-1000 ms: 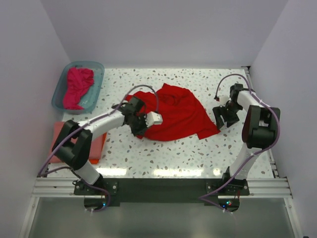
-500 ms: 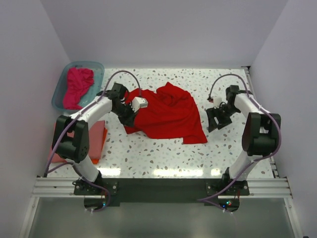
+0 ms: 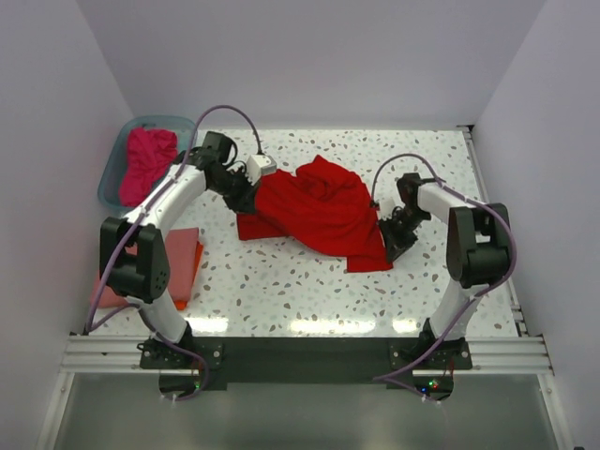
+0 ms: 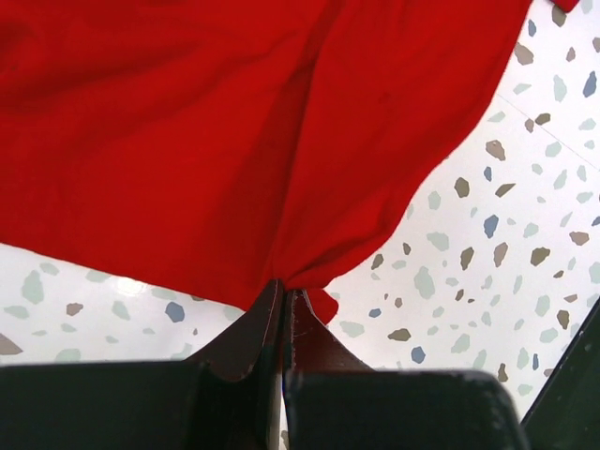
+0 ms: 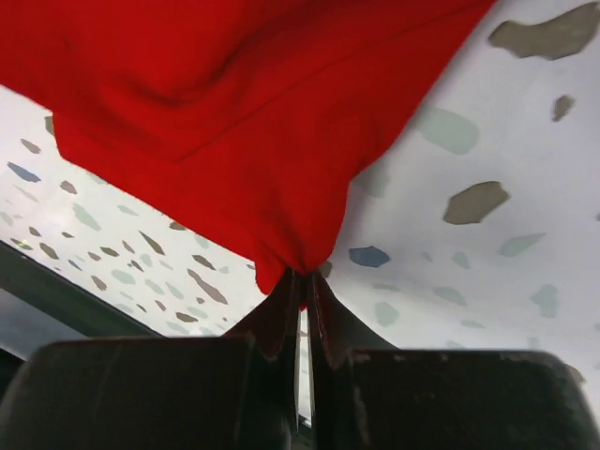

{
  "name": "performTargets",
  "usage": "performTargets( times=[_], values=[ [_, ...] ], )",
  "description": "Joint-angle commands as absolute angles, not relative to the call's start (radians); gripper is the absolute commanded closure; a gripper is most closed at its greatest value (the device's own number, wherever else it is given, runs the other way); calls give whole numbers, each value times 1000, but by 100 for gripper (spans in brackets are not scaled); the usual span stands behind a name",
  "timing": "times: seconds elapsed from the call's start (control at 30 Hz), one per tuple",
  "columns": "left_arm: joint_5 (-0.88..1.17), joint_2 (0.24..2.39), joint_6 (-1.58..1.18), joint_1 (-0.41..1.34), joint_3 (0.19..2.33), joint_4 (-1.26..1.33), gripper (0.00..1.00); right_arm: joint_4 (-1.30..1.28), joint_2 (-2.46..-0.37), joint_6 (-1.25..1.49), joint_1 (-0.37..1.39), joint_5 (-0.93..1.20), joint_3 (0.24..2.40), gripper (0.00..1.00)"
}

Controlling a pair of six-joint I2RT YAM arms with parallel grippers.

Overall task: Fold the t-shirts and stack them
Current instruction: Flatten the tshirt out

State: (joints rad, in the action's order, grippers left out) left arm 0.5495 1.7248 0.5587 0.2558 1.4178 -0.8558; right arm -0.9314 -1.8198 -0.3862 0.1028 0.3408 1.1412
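Note:
The bright red t-shirt lies crumpled across the middle of the table. My left gripper is at the shirt's left edge. In the left wrist view it is shut on a pinch of red cloth. My right gripper is at the shirt's front right corner. In the right wrist view it is shut on a bunch of red cloth. A magenta-pink t-shirt sits bundled in the tub. Folded orange and salmon-pink t-shirts lie stacked at the left edge.
A translucent teal tub stands at the back left corner. The speckled tabletop runs to white walls on three sides. The aluminium rail with both arm bases lines the near edge.
The left gripper has pulled the red shirt's left edge back and to the left. The right gripper has moved in to the shirt's right corner and shut on it.

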Motion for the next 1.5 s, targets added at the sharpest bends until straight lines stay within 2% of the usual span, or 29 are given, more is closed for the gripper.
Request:
performTargets(
  times=[0.0,0.23,0.27,0.33,0.43,0.47,0.5,0.53,0.57,0.6,0.63,0.8,0.9,0.93,1.0,1.07,1.23,1.47],
  values=[
    [581,1738,525,224,1470,-868,100,-945,-1813,-388,89,278,1276,100],
    [603,1747,517,203,1506,-845,100,-1133,-1822,-553,38,126,1739,100],
    [603,1741,534,201,1509,-853,100,-1216,-1854,-596,49,124,1855,100],
    [600,1727,554,193,1503,-860,100,-1319,-1873,-639,80,112,1940,100],
    [595,1700,616,169,1471,-905,100,-1434,-1846,-699,170,132,1867,100],
    [597,1694,668,152,1460,-923,100,-1460,-1797,-721,228,170,1754,100],
    [592,1686,690,141,1447,-948,100,-1463,-1772,-736,259,193,1699,95],
    [586,1672,710,127,1413,-959,100,-1453,-1741,-729,281,213,1651,62],
    [580,1667,744,103,1399,-969,100,-1418,-1699,-718,294,266,1591,43],
    [578,1666,750,88,1387,-976,100,-1401,-1680,-704,291,290,1576,30],
    [577,1673,756,69,1376,-994,100,-1372,-1665,-662,287,291,1560,21],
    [601,1721,716,60,1399,-996,100,-1229,-1622,-637,183,362,1459,23],
    [604,1784,703,52,1439,-996,100,-1112,-1621,-615,134,348,1353,39],
    [604,1814,698,43,1460,-994,100,-1088,-1632,-583,123,344,1335,47],
    [603,1856,698,38,1485,-1009,100,-1042,-1682,-536,103,345,1313,55],
    [597,1871,699,35,1512,-1015,100,-990,-1706,-454,101,353,1310,59],
    [592,1899,700,35,1539,-1028,100,-907,-1773,-316,106,385,1318,56],
    [578,1891,689,35,1523,-1014,100,-896,-1919,-279,124,397,1345,51]
  ],
)
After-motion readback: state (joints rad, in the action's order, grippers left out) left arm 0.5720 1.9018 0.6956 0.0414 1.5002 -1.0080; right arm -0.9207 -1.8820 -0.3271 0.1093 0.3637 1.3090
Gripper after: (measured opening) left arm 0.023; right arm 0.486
